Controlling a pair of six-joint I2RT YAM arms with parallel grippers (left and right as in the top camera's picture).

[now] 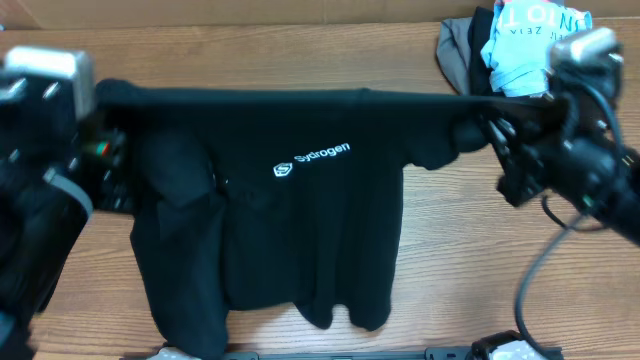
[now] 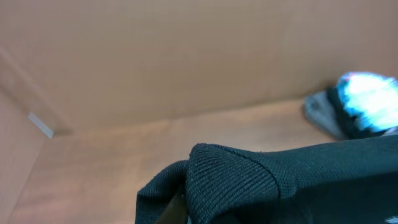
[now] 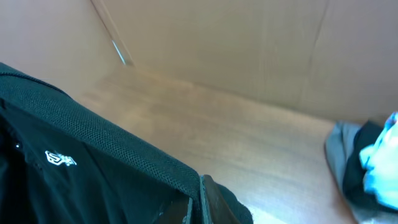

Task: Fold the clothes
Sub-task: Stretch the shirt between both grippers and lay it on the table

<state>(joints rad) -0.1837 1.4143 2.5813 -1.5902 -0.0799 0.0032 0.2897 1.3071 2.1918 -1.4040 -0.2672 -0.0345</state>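
black t-shirt point(image 1: 300, 230) stretched above table point(image 1: 480, 260), left hand point(image 1: 105, 150) and right hand point(image 1: 495, 130) apparently pinching its corners

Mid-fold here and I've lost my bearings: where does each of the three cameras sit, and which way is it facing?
Overhead: above the wooden table, looking straight down on the black soft-fabric T-shirt stretched between both arms.
Left wrist: low on the left arm, facing across the table toward the cardboard wall; no jaws visible, only a bunched shirt edge.
Right wrist: on the right arm, facing the same wall; no jaws visible, just the shirt's taut edge and its front with the white logo.
Shared: all three show the grey and light blue garment pile in the far corner.
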